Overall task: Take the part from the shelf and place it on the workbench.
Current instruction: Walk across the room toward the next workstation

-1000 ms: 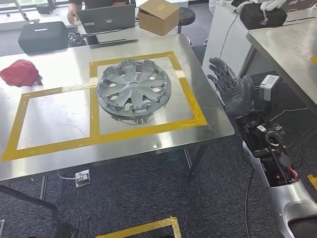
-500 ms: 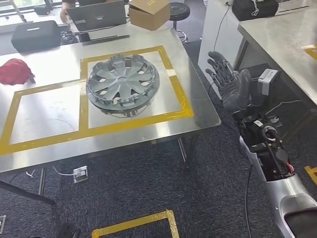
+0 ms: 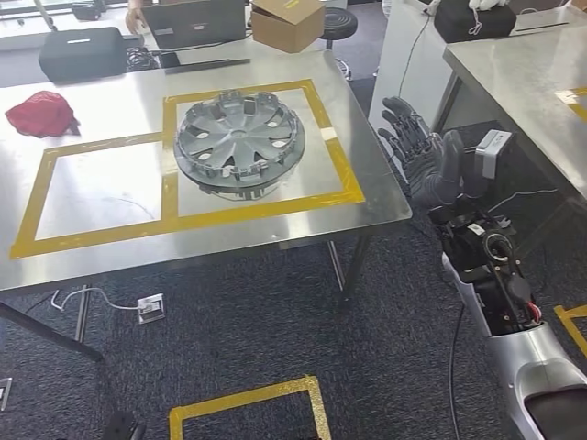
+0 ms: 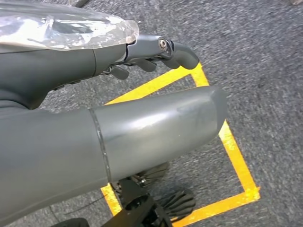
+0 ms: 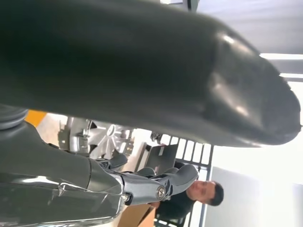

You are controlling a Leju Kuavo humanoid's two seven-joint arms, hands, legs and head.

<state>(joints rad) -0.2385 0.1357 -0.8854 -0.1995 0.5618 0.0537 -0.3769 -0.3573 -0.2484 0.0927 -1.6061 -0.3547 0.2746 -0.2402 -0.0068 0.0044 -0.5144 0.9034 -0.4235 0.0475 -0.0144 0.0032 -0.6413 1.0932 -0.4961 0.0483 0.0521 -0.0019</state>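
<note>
Hubcap (image 3: 238, 142) is seen lying flat on the workbench (image 3: 207, 243), inside the right-hand taped square (image 3: 346, 179) — placement is judged done. Since a second ago the whole view has shifted, so camera motion is read, not part motion. Right hand (image 3: 422, 156) is held off the bench edge beside the hubcap, fingers spread, nothing gripped. Left hand (image 4: 118, 127) is hung above the floor tape (image 4: 236, 156), fingers loosely extended, empty.

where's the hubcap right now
In the head view the hubcap lies flat on the workbench, inside the right-hand yellow tape square, left of the right hand.
</note>
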